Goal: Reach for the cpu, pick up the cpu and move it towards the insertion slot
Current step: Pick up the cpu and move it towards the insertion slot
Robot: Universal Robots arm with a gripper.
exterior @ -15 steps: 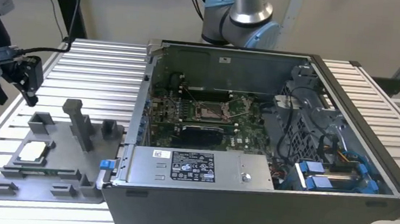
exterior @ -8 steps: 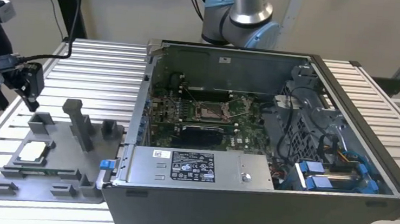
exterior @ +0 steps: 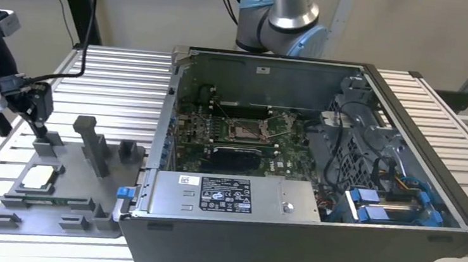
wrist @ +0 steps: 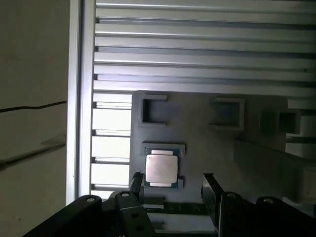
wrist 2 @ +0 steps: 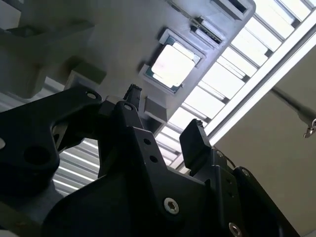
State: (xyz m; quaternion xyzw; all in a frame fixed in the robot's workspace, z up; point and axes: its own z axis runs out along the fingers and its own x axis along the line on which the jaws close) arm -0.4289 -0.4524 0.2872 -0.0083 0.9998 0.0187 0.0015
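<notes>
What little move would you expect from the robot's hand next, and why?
Probably straight down: the open hand hangs above the cpu, which lies untouched in its grey fixture, roughly between the fingers.

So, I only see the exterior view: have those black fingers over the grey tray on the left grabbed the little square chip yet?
Observer: No. In the first wrist view the cpu lies flat in its square pocket of the grey fixture, with nothing touching it.
Operator: Are the fingers at least open?
Observer: Yes. In the second wrist view the gripper is open, its fingers apart with nothing between them.
Operator: What does the chip look like close up?
Observer: In both wrist views its pale shiny top has a thin green rim around it.
</notes>
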